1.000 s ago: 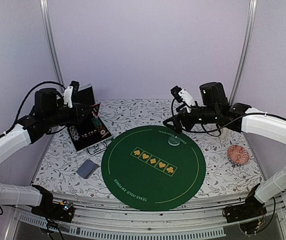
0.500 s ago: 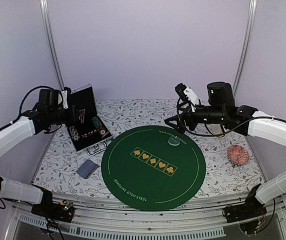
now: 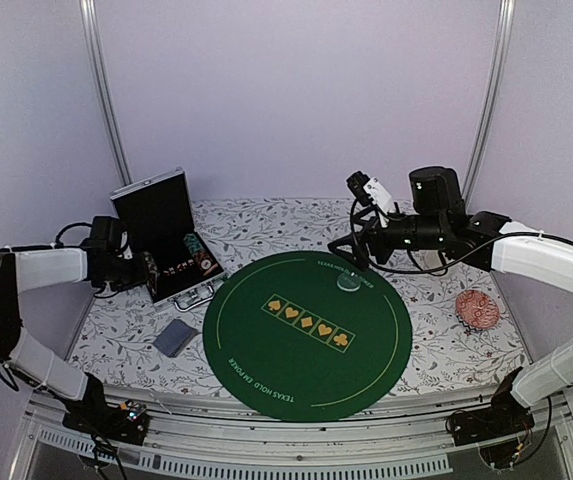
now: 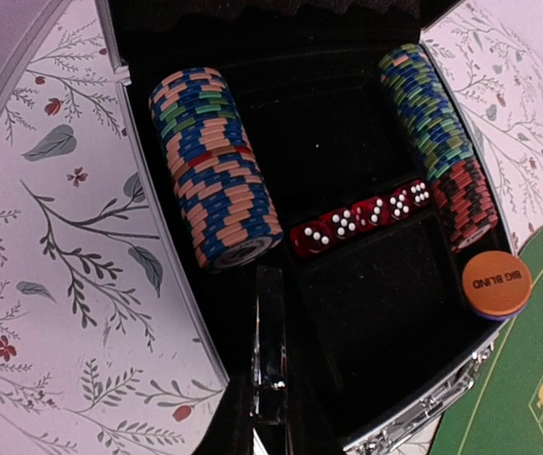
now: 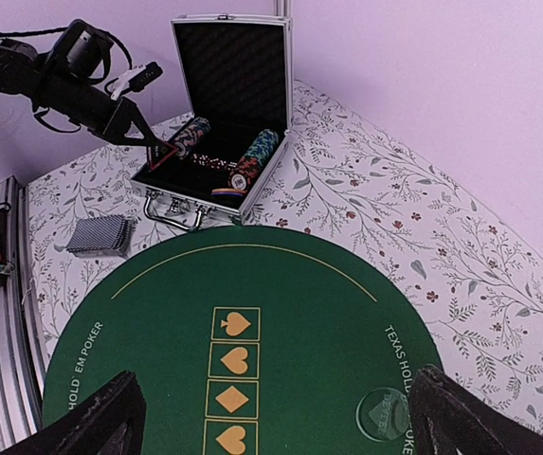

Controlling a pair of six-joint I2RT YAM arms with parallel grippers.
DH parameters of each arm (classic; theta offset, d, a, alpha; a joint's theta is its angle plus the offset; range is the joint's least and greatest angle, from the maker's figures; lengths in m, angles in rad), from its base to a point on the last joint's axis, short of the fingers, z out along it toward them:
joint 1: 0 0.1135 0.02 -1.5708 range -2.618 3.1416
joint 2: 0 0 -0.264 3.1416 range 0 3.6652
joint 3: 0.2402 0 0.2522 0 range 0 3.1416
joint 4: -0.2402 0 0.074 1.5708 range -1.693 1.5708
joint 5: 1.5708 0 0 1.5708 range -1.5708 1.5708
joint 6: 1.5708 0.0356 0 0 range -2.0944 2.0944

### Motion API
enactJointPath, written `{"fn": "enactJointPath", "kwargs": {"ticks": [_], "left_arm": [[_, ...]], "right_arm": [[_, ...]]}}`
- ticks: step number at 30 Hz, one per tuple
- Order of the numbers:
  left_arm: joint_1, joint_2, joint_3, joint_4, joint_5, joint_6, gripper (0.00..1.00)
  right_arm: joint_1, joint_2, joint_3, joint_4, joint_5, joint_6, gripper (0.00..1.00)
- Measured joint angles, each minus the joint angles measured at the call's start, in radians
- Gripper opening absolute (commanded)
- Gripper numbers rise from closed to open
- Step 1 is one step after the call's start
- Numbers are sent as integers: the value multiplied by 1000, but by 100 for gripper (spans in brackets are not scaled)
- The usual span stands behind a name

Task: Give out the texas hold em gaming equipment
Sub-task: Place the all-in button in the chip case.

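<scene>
My left gripper (image 3: pixel 138 270) hangs low over the left side of the open silver case (image 3: pixel 171 240). It is shut on the red-edged triangle marker (image 5: pixel 164 152), which shows edge-on as a thin clear plate in the left wrist view (image 4: pixel 271 351). The case holds rolls of multicoloured chips (image 4: pixel 216 180), a second roll (image 4: pixel 432 109), red dice (image 4: pixel 361 216) and an orange "BIG BLIND" disc (image 4: pixel 496 282). The grey-blue card deck (image 3: pixel 175 337) lies left of the green mat (image 3: pixel 306 335). The clear disc (image 3: pixel 348 282) lies on the mat's far right. My right gripper (image 3: pixel 353 255) is open and empty above it.
A red-patterned round object (image 3: pixel 477 310) lies on the floral cloth right of the mat. The case lid (image 3: pixel 156 208) stands upright behind the left gripper. The case handle (image 5: pixel 171 216) sticks out towards the mat.
My left arm has pulled back to the left and dropped from above the case to low beside it, carrying the triangle marker. The right arm has hardly moved.
</scene>
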Motion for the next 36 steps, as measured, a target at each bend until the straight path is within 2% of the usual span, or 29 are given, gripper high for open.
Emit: {"fn": "enactJointPath", "kwargs": {"ticks": [10, 20, 27, 32, 36], "left_arm": [[18, 47, -14, 57, 23, -43, 1], [31, 61, -21, 78, 34, -70, 18], [44, 72, -21, 62, -1, -65, 45], [45, 41, -20, 40, -21, -66, 49], [-2, -7, -5, 51, -6, -16, 49]], "right_arm": [[0, 6, 0, -5, 0, 0, 99], [0, 6, 0, -8, 0, 1, 99], [0, 6, 0, -12, 0, 1, 99], [0, 6, 0, -12, 0, 1, 99], [0, 6, 0, -12, 0, 0, 99]]}}
